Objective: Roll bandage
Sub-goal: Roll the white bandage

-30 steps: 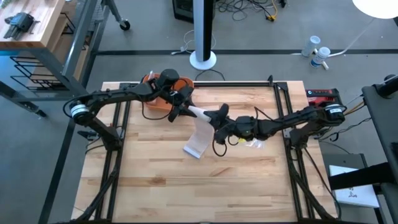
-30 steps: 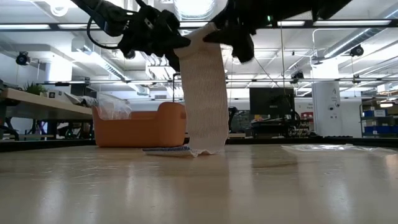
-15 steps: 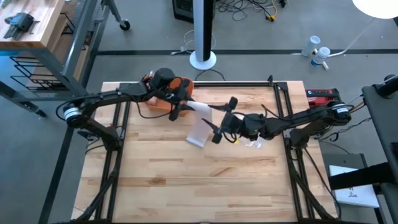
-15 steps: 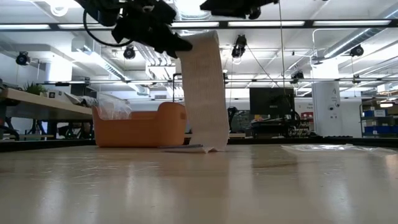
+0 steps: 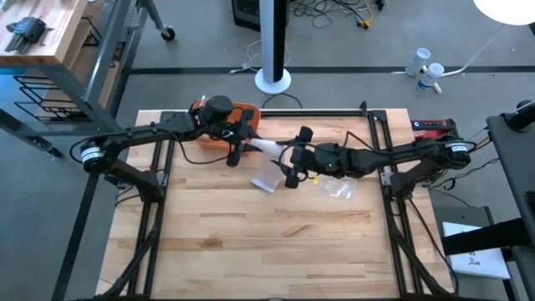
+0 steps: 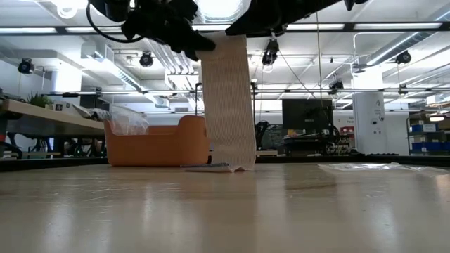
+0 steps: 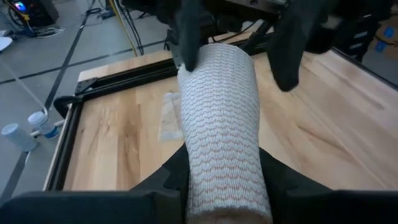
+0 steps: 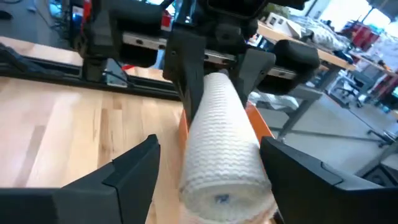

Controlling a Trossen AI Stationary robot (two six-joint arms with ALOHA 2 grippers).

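The bandage is a white, partly wound roll (image 5: pixel 262 147) held in the air over the middle of the table, in front of the orange bin. A loose strip (image 6: pixel 228 105) hangs from it, and the strip's lower end (image 6: pixel 235 167) lies on the wood. My left gripper (image 5: pixel 240 149) is shut on the roll at its left end. My right gripper (image 5: pixel 294 157) stands open at the roll's other end (image 8: pixel 221 186). Its two fingers are on either side of that end, and I cannot tell whether one of them touches it. My left gripper pinches the roll's left end (image 7: pixel 219 158) between its two fingers (image 8: pixel 186 68), one on each side of the round body. The fingers come level from the table's left and lie along the roll. The roll sits about level and clear of the table, with the strip hanging slack below it.
An orange bin (image 5: pixel 224 125) holding clear plastic stands at the far left of the table, just behind the roll. A clear plastic wrapper (image 5: pixel 338 191) lies right of centre. A red device (image 5: pixel 435 128) sits at the far right edge. The near half of the table is bare wood.
My right gripper has come off the top of the strip, turned about its wrist and shifted toward the far edge; it now straddles the roll's free end. The roll has gone slightly toward the far left, and the strip's lower end has slid toward the far edge.
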